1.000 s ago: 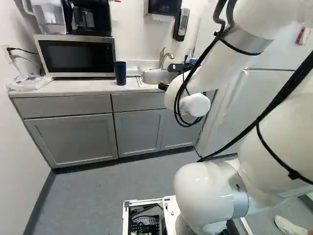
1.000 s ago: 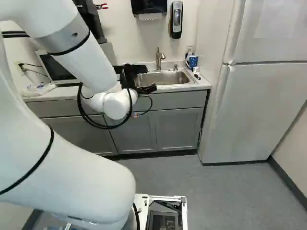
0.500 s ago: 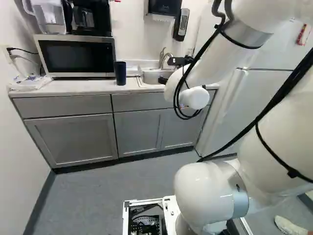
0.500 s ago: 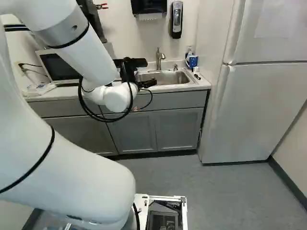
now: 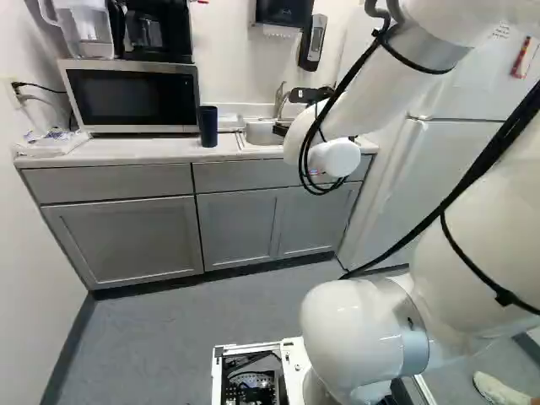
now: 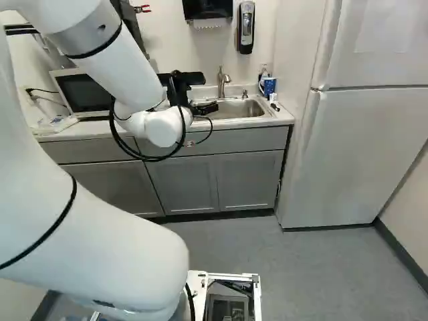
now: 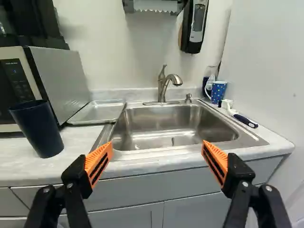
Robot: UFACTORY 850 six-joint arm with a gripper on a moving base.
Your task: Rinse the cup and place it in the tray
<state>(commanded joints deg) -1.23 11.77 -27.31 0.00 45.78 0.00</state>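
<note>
We've got our jaws spread wide, dark cup (image 7: 39,130) near the surface (image 7: 78,142) front edge, tray (image 7: 99,113) nearer the back

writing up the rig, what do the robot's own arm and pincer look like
The arm is glossy white, with thick rounded segments, grey collars at the joints and black cables strapped along it with thin black bands; some hang in loops near the wrist. The pincer is black, with two jointed fingers, visible bolts, and orange pads crossed by dark slots.
</note>
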